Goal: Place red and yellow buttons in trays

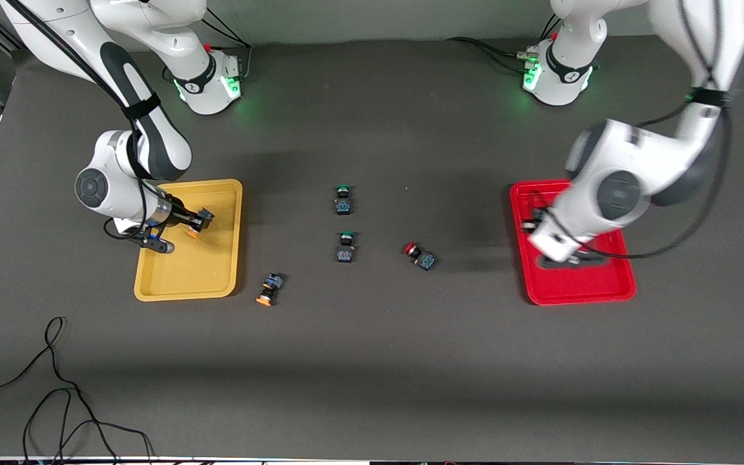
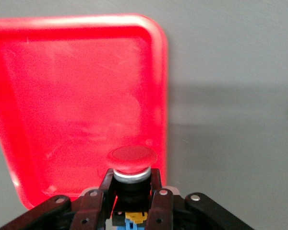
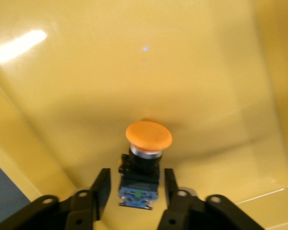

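Yellow tray (image 1: 178, 284) lay at the right arm's end of the table, red tray (image 1: 604, 290) at the left arm's end; sorting by cap colour appeared the reason.

Right gripper (image 3: 134, 189) was low over the yellow tray, fingers parted either side of an orange-capped button (image 3: 145, 153) lying on the tray floor, apparently just let go.

Left gripper (image 2: 130, 189) hung over the red tray, fingers closed on a red-capped button (image 2: 132, 160), cap outward, likely for setting down.

Between the trays on the table: a second orange button (image 1: 270, 288) just beside the yellow tray, a second red button (image 1: 419, 254), and two green buttons (image 1: 344, 223), not for sorting.
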Robot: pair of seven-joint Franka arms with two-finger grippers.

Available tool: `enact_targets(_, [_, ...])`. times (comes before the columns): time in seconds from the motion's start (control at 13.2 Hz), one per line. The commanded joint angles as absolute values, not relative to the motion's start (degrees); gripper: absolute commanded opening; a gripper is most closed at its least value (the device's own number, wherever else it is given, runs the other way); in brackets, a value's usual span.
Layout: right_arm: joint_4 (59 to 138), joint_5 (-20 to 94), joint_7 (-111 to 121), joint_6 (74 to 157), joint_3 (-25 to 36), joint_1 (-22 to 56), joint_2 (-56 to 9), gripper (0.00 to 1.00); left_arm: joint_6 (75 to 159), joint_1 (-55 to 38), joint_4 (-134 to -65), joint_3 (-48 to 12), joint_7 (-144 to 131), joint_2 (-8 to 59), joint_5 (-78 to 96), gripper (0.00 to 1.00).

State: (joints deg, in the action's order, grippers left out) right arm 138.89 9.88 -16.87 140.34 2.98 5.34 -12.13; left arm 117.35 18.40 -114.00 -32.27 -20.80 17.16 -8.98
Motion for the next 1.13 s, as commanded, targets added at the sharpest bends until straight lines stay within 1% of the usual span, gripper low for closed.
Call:
enact_targets(0.0, [135.2,11.16,-17.83,136.96,2.55,5.89,-8.62,1.0,129.4,20.48,-119.86,-31.91,-20.21,20.46,-14.48,0.0])
enact_targets(0.08, [130.04,11.16,-20.19,132.93,1.59,5.98,-8.79,1.0,134.94,20.13,-121.97,-29.99,-22.83,22.04,-16.68,0.0])
enact_targets(0.15, [123.2,11.16,-22.91,127.93,0.1,5.89,-10.09,1.0,138.48,19.69,-123.04,-29.27,-25.64,23.8,-19.57,0.0])
enact_targets(0.3, [108.88,11.25,-30.28,121.58,-2.62,5.89,-16.93,1.0,139.57,19.6,-123.05,-29.27,-30.39,26.27,-24.15,0.0])
enact_targets(0.38, [103.94,11.16,-34.32,120.86,-4.64,5.98,-20.09,1.0,139.48,19.25,-122.87,-29.27,-30.93,26.98,-25.21,0.23])
enact_targets(0.45, [100.23,11.08,-37.67,121.02,-6.92,5.98,-23.0,1.0,139.13,19.34,-122.61,-29.27,-30.76,27.16,-25.57,0.92])
enact_targets(0.53, [96.89,10.99,-39.97,121.63,-8.42,5.98,-26.51,1.0,138.17,19.6,-122.43,-29.35,-30.67,26.38,-25.58,1.0])
enact_targets(0.6, [94.33,10.55,-41.21,122.77,-8.87,6.06,-29.59,1.0,136.34,19.77,-122.08,-29.44,-30.15,24.8,-25.49,1.0])
enact_targets(0.75, [94.39,9.15,-41.31,126.98,-9.05,6.41,-33.38,1.0,129.07,19.34,-118.15,-30.32,-30.06,22.68,-24.88,1.0])
enact_targets(0.83, [94.57,9.05,-41.4,128.05,-9.14,7.03,-35.23,1.0,125.11,19.51,-115.6,-32.41,-30.23,22.68,-24.44,1.0])
enact_targets(0.91, [94.66,8.79,-41.48,128.58,-9.23,7.12,-36.46,1.0,121.59,19.77,-113.23,-34.26,-30.15,22.68,-22.69,1.0])
enact_targets(1.06, [96.23,8.79,-41.57,130.5,-9.23,7.56,-37.88,1.0,118.23,19.16,-109.97,-35.85,-31.19,22.68,-18.83,1.0])
